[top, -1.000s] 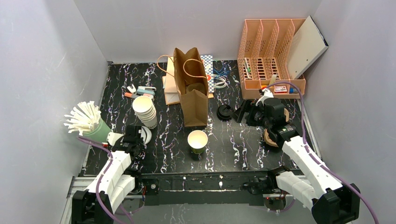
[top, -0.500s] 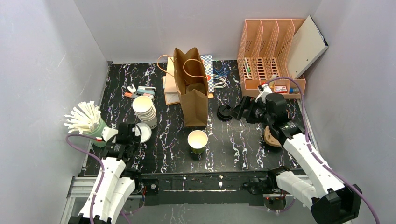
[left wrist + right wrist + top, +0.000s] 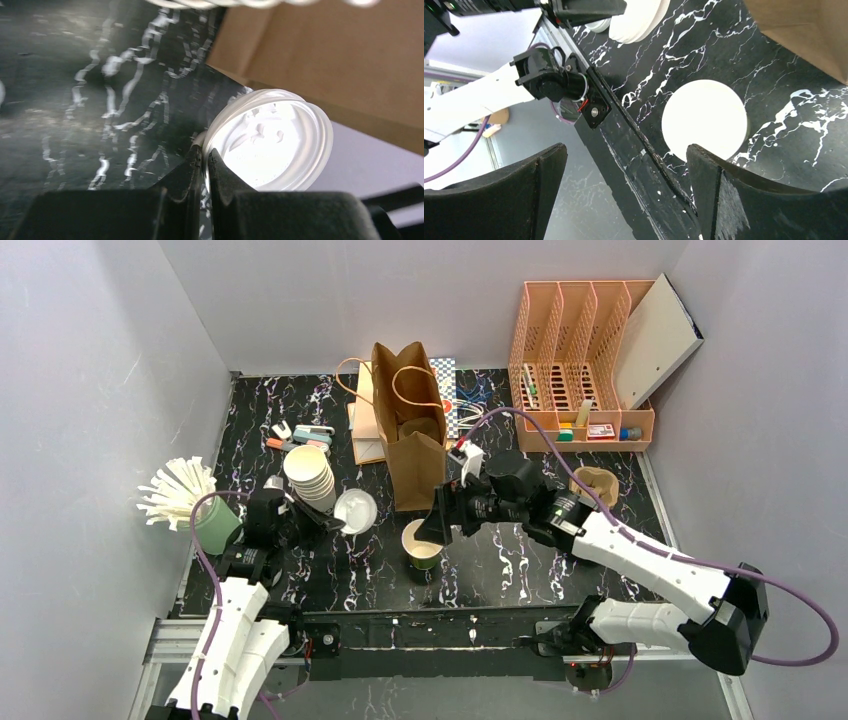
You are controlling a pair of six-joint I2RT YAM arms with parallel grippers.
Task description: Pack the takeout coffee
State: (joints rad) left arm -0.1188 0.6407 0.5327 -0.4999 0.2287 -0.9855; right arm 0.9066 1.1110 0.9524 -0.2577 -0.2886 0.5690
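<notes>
- Takeout coffee cup (image 3: 423, 543) — green-sided paper, cream inside, no lid on it — stands upright on the table (image 3: 520, 560), just in front of the paper bag (image 3: 412, 445). The right gripper (image 3: 440, 525) hangs just over and beside it, jaws spread to their widest and holding nothing.
- The left gripper (image 3: 204, 160) is pinched tight on the edge of the white lid (image 3: 270, 140). It holds the lid in the air between the stack of lidless cups (image 3: 310, 478) and the green cup, apart from the cup's mouth.
- The cup looks light and thin-walled, easy to dent or tip; whether it holds liquid cannot be told. A gentle hold across the side wall, just under the rolled rim where the paper is stiffest, seems the safest place.
- The lid is thin moulded plastic, glossy and springy. Held only by its rim, it could swivel, so it probably needs levelling before it is pressed on.
- Further out, the bag is matte brown kraft paper with crisp folds and looped handles, and its mouth stands open. The tabletop is smooth black with white marble veining — likely slick under a paper base.
</notes>
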